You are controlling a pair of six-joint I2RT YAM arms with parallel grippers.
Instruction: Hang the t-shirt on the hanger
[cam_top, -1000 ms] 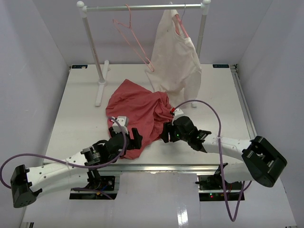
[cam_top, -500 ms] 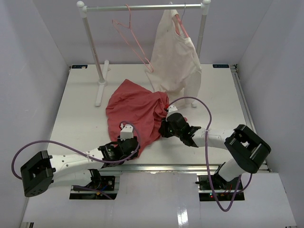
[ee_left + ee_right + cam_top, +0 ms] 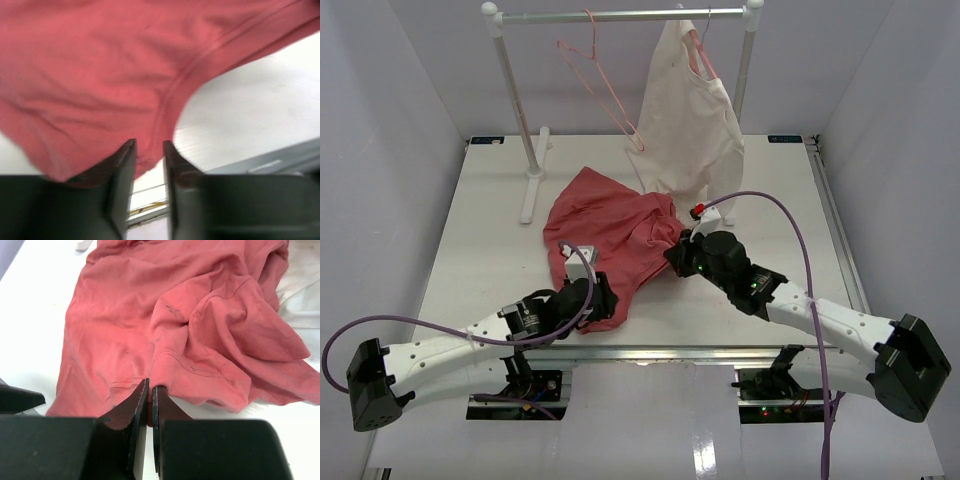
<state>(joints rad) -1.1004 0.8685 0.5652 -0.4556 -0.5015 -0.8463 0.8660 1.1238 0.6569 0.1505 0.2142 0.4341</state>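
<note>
The red t-shirt (image 3: 605,225) lies bunched up on the white table (image 3: 480,230), just in front of the rack (image 3: 620,15). The pink hanger (image 3: 608,92) hangs bare on the rack's bar, beside a cream top (image 3: 690,130) (that one has its own hanger). The right gripper (image 3: 150,386) has its fingers pressed together, pinching a fold at the shirt's edge. The left gripper (image 3: 149,146) sits at the shirt's near edge. Its fingers are a little apart, above the hem.
</note>
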